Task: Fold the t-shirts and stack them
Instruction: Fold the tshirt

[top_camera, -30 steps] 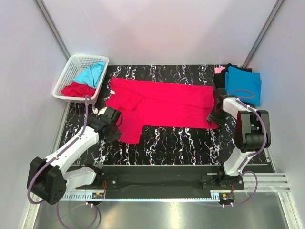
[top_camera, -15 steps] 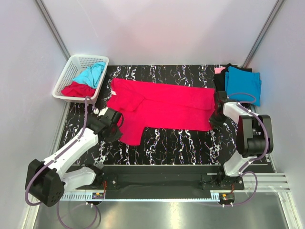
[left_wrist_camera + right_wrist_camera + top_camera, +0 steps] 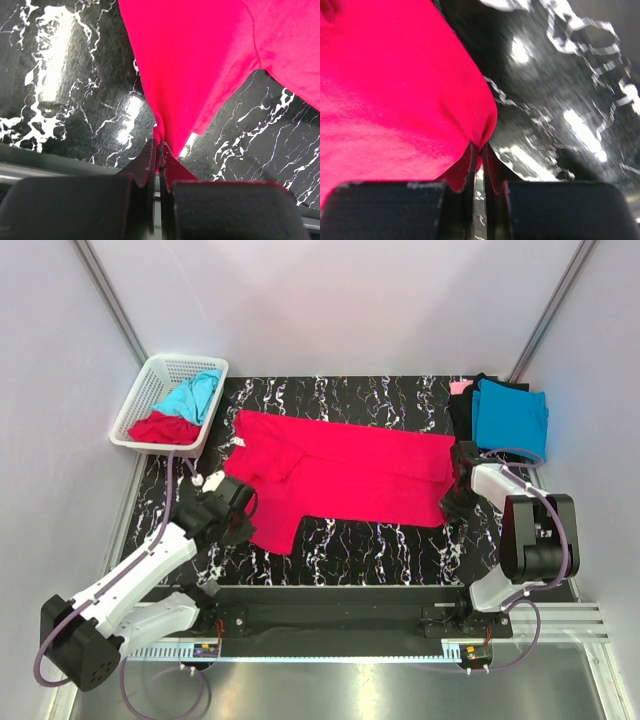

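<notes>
While a basket (image 3: 140, 395) flanks it, the red t-shirt (image 3: 350, 475) lies spread.

The spread shirt (image 3: 340, 475) is plain crimson red. The desk (image 3: 370, 552) is black with white marble veining. The basket (image 3: 140, 395) is white lattice and holds a turquoise shirt (image 3: 192, 395) and a red shirt (image 3: 160, 428). On the right, a turquoise folded shirt (image 3: 510, 415) lies over a black shirt (image 3: 461, 408) and a pale pink shirt (image 3: 459, 387). The left tool (image 3: 159, 146) and right tool (image 3: 480, 150) are black.
</notes>
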Motion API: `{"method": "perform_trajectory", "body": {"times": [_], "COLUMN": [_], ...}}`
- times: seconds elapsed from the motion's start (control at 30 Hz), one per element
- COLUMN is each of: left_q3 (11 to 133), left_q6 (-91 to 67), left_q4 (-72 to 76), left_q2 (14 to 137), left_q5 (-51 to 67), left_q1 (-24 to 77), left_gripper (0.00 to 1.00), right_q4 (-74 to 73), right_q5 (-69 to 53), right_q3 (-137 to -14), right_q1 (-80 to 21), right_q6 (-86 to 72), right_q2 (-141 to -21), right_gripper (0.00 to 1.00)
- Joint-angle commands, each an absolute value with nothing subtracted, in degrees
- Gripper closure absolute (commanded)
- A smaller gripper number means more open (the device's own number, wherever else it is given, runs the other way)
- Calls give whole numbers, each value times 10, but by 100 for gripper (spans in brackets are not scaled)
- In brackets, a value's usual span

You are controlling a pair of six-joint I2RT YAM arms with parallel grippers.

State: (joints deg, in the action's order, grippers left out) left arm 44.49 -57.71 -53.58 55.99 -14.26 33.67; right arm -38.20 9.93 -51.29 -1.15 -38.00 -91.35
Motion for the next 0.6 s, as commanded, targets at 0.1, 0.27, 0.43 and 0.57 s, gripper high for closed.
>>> {"method": "perform_trajectory", "body": {"times": [0.1, 0.27, 0.43, 0.57], "left_q3": [490, 545, 587, 631], "left_q6": [-613, -621, -609, -602], "left_q4": [-586, -623, -634, -635], "left_q2": [519, 511, 535, 562], "left_q5": [-204, -250, -270, -286], "left_q1": [351, 351, 351, 351], "left_gripper": [100, 100, 100, 100], "right_q4": [-451, -480, -502, -515], "right_q5": [131, 153, 167, 179], "right_q3": [-516, -553, -589, -613], "right_q1": [-12, -11, -11, -7], "right_q6": [-417, -431, -432, -428], "right_q2": [-860, -843, -835, -842], "right_gripper": [100, 100, 100, 100]}}
